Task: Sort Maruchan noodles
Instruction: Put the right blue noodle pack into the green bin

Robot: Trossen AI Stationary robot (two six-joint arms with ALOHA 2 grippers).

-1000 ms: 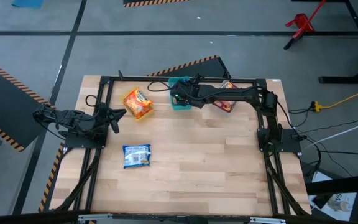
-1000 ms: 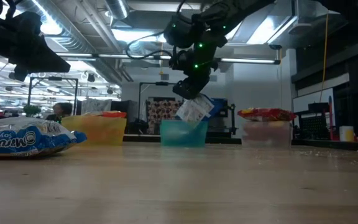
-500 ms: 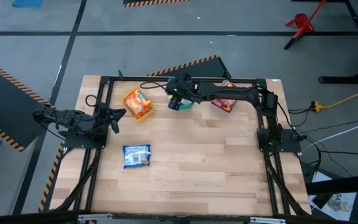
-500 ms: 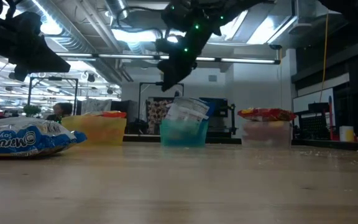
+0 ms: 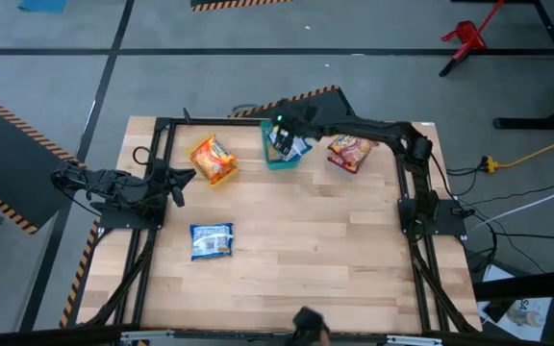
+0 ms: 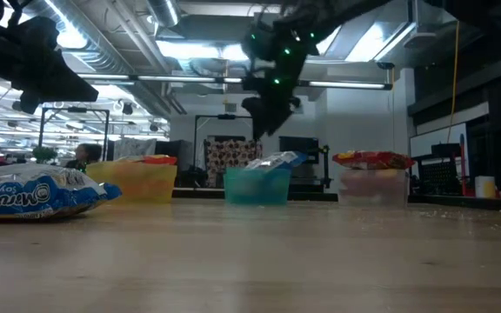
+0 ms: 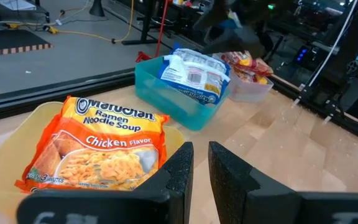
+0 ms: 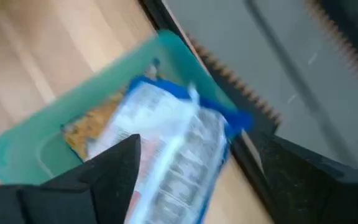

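A blue-and-white Maruchan packet (image 5: 287, 146) (image 8: 166, 143) lies tilted in the teal bin (image 5: 267, 159) (image 7: 166, 99), one end up on the bin's rim. My right gripper (image 5: 282, 123) (image 6: 268, 117) (image 8: 197, 162) hangs open just above it and touches nothing. An orange chicken packet (image 7: 98, 149) (image 5: 214, 160) lies in the yellow bin (image 6: 137, 183). A red packet (image 5: 348, 152) lies on the clear bin (image 6: 372, 187). Another blue-and-white packet (image 5: 211, 240) (image 6: 33, 193) lies flat on the table. My left gripper (image 5: 183, 178) (image 7: 201, 155) waits shut at the table's left, pointing at the yellow bin.
The three bins stand in a row along the far edge, inside the dark frame rails (image 5: 258, 122). The wooden table (image 5: 306, 250) is bare in the middle and on the right. A dark shape (image 5: 306, 322) shows at the near edge.
My right gripper has opened and let go of the blue-and-white packet, which has dropped into the teal bin and settled lower, tilted against the rim. The gripper has tipped, staying at about the same height.
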